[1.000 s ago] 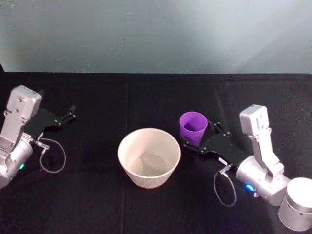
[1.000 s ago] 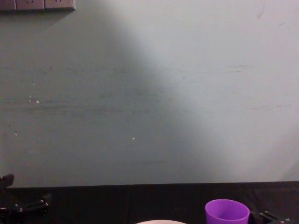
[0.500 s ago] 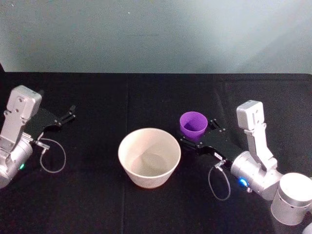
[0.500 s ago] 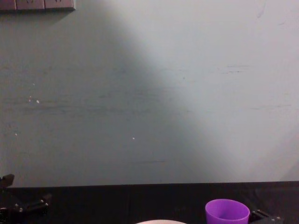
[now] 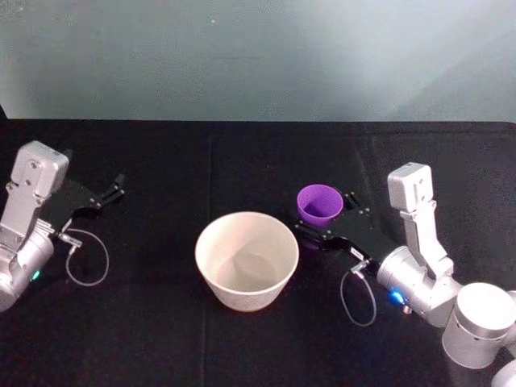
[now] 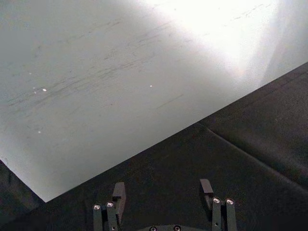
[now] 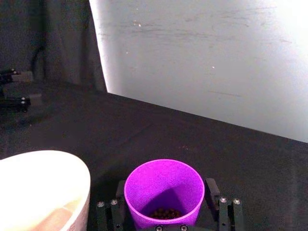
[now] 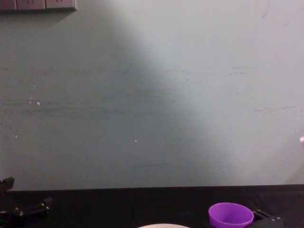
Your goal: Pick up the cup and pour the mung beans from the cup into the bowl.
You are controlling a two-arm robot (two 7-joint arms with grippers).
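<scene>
Right wrist view: right end effector [image 7: 164,187] brackets the purple cup [image 7: 163,209].

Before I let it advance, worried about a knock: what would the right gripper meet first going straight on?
The cup: it stands between the right gripper's open fingers, so its near wall would likely meet the palm first. The bowl lies off that line.

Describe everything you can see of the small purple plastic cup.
The small purple plastic cup is smooth, has no handle and tapers to a narrower base. It stands upright on the black-covered table, apart from the round whitish bowl on the robot's left of it. A few small dark beans lie at its bottom. The right gripper is open, its black fingers flanking the cup's walls; whether they touch it cannot be told.
</scene>
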